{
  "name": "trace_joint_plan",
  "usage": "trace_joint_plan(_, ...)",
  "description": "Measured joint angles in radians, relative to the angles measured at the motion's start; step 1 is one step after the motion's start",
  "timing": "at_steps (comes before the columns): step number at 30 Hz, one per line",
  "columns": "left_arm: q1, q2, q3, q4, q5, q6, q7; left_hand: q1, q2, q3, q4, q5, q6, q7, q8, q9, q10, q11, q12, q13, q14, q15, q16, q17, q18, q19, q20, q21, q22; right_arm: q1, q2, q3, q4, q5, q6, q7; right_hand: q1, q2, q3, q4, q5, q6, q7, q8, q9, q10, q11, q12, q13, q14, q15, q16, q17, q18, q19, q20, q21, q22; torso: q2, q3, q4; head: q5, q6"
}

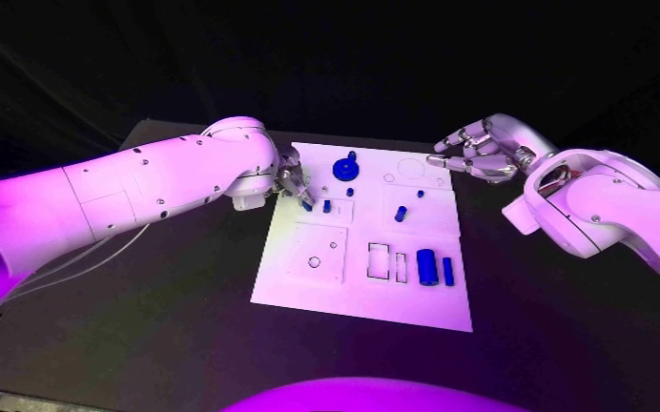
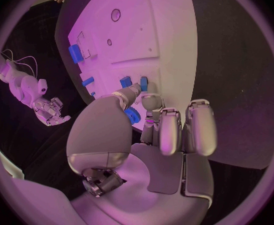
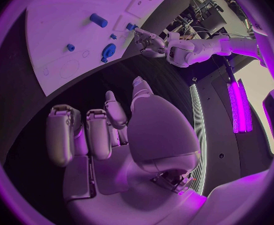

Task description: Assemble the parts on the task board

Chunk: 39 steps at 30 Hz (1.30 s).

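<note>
Head view: task board lies mid-table with blue parts scattered on it, a gear at its far end, two cylinders near its right edge; left hand hangs over the board's left margin, fingertips hiding whatever lies beneath, while right hand hovers off the far right corner, fingers loosely curled and holding nothing. Left wrist view: fingers reach toward a small blue peg on the board; contact cannot be told, and the palm covers most of the gear. Right wrist view: right hand is unclenched over dark table beside the board.

White arms, silver fingers
</note>
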Motion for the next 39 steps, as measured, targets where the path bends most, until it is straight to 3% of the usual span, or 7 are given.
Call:
trace_joint_plan(6, 0.001, 0.006, 0.0, -0.006, -0.007, 0.002, -0.004, -0.022, -0.001, -0.013, 0.013, 0.0, 0.016, -0.016, 0.0, 0.0, 0.005, 0.001, 0.005, 0.003, 0.001, -0.001, 0.0, 0.0, 0.0, 0.0, 0.0, 0.006, 0.005, 0.0, 0.0, 0.0, 0.0, 0.0, 0.0, 0.0, 0.0, 0.0, 0.0, 0.0, 0.0, 0.0, 0.0, 0.0, 0.0, 0.0, 0.0, 0.0, 0.0, 0.0, 0.0, 0.0, 0.0, 0.0, 0.0, 0.0, 0.0, 0.0, 0.0, 0.0, -0.0002, 0.0, 0.0)
trace_joint_plan(7, 0.001, 0.007, 0.0, -0.007, -0.008, 0.002, -0.005, -0.024, -0.003, -0.014, 0.013, 0.0, 0.02, -0.019, 0.0, 0.0, 0.005, 0.001, 0.005, 0.004, -0.002, -0.003, 0.0, 0.0, -0.01, 0.0, 0.0, 0.006, 0.005, 0.0, 0.0, 0.0, 0.0, 0.0, 0.0, 0.0, 0.0, 0.0, -0.002, 0.002, 0.0, 0.0, 0.0, 0.0, 0.0, 0.0, 0.0, 0.0, 0.0, 0.0, 0.0, -0.003, 0.0, 0.0, 0.0, 0.0, 0.0, 0.0, 0.0, 0.0001, -0.0002, -0.001, 0.0)
trace_joint_plan(33, -0.001, 0.008, -0.001, -0.008, -0.034, 0.019, -0.019, -0.038, -0.009, -0.028, 0.022, 0.0, 0.032, -0.025, 0.009, -0.004, 0.012, -0.005, 0.011, 0.009, -0.003, -0.005, 0.0, 0.0, -0.009, 0.0, 0.0, 0.011, 0.004, 0.0, -0.004, 0.0, 0.003, 0.0, 0.0, 0.0, 0.0, 0.0, -0.003, 0.003, 0.0, 0.0, 0.0, 0.0, 0.001, 0.0, 0.0, 0.0, 0.0, 0.0, 0.0, -0.006, 0.0, 0.0, 0.0, 0.0, 0.0, 0.0, 0.0, -0.0006, 0.001, -0.007, -0.003)
trace_joint_plan(39, -0.002, 0.009, -0.002, -0.008, -0.04, 0.018, -0.02, -0.059, -0.012, -0.063, 0.04, 0.0, 0.048, -0.03, 0.025, -0.002, 0.019, -0.005, 0.019, 0.011, -0.003, -0.005, 0.0, 0.0, -0.009, 0.0, 0.0, 0.011, 0.004, 0.0, -0.004, 0.0, 0.003, 0.0, 0.0, 0.0, 0.0, 0.0, -0.003, 0.003, 0.0, 0.0, 0.0, 0.0, 0.001, 0.0, 0.0, 0.0, 0.0, 0.0, 0.0, -0.006, 0.0, 0.0, 0.0, 0.0, 0.0, 0.0, 0.0, -0.0005, 0.0012, -0.006, -0.003)
